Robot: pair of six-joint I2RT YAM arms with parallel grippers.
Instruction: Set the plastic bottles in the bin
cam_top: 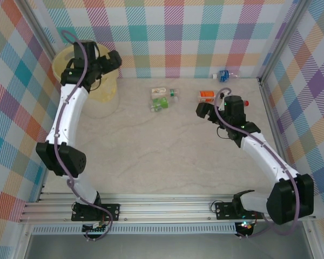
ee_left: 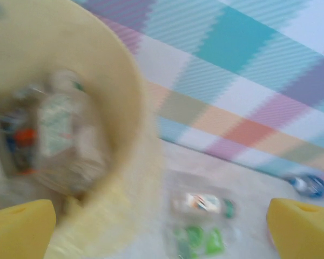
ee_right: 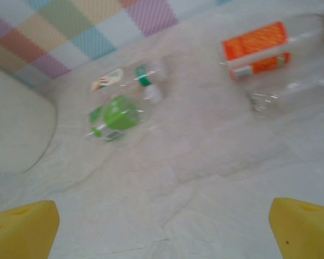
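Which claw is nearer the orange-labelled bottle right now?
Right. The right claw is open just on the near side of the orange-labelled bottle, not touching it. The left claw, also open, is far off to the left, over the bin.

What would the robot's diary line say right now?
left fingers open, empty, at bin | right fingers open, empty, near orange bottle | bottles inside bin

View blurred. Pale yellow bin (ee_left: 135, 108) at left holds several bottles (ee_left: 54, 129). The left hand (ee_left: 162, 229) has its yellow fingertips (ee_left: 21, 226) wide apart. On the worktop (ee_left: 248, 189), just beside the bin: a white-labelled bottle (ee_left: 202, 204) and a green-labelled bottle (ee_left: 200, 240). A blue bottle (ee_left: 308, 185) lies near the checked wall (ee_left: 232, 65).
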